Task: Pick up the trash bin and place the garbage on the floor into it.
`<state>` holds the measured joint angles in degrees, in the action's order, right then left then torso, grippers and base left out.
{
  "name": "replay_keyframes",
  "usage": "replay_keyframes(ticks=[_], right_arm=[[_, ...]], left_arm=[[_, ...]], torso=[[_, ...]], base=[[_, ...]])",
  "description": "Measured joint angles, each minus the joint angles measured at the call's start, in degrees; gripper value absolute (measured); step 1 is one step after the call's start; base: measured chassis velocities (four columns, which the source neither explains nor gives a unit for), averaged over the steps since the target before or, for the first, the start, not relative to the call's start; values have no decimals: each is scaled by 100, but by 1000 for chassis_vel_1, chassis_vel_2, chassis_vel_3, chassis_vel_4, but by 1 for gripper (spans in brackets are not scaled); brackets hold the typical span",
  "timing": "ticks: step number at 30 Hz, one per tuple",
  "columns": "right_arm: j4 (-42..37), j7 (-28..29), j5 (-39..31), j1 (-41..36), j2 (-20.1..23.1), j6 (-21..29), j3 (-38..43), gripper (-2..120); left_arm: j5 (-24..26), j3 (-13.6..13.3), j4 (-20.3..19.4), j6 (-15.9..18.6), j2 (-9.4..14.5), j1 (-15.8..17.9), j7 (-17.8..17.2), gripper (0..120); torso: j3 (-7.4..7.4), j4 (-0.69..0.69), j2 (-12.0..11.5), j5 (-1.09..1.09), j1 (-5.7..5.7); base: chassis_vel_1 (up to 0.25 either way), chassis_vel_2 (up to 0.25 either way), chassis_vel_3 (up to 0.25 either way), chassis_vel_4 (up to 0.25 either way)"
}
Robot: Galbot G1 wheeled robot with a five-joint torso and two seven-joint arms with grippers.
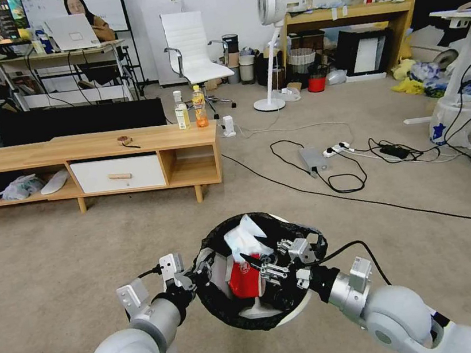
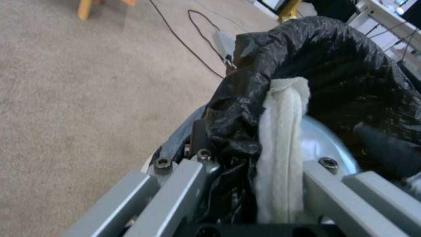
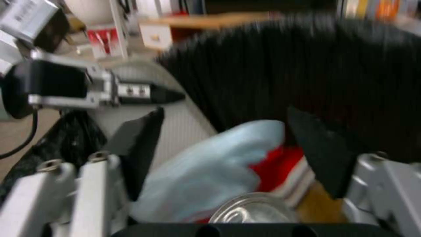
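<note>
Beige floor [image 1: 54, 252] around trash bin [image 1: 254, 316]

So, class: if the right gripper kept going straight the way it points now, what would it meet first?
Most likely the garbage inside the trash bin: the open right gripper points into the bin, with a crumpled white tissue nearest between its fingers. Depth is unclear.

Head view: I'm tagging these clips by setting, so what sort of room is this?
Probably an office or lab workroom: a white office chair, a desk with a laptop, and power strips with cables across the carpet.
</note>
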<state>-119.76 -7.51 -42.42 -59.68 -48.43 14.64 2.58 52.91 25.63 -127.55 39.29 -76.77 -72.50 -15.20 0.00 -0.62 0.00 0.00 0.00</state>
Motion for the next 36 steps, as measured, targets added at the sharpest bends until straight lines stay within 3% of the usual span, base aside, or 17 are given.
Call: replay_keyframes(ticks=[6, 15, 26, 27, 36], right_arm=[[-249, 446, -368, -1, -28, 899, 170, 98], [-553, 991, -1111, -20, -36, 1763, 331, 100], [-771, 507, -422, 6, -143, 1117, 802, 100], [-850, 544, -360, 69, -157, 1033, 997, 100], [-1040, 584, -363, 107, -164, 754, 2099, 100]], left_arm=[[0, 6, -2, -5, -13, 0, 3, 7], [7, 6, -4, -5, -36, 20, 27, 7], [45, 131, -37, -13, -8, 9, 20, 7], [36, 191, -39, -28, 12, 13, -16, 7], [69, 227, -3, -25, 13, 15, -16, 7]], torso=[[0, 0, 0, 0, 0], [0, 0, 0, 0, 0], [0, -1, 0, 1, 0], [0, 4, 0, 1, 0], [0, -1, 0, 0, 0]], base=[[0, 0, 0, 0], [0, 0, 0, 0], [0, 0, 0, 0], [0, 0, 0, 0], [0, 0, 0, 0]])
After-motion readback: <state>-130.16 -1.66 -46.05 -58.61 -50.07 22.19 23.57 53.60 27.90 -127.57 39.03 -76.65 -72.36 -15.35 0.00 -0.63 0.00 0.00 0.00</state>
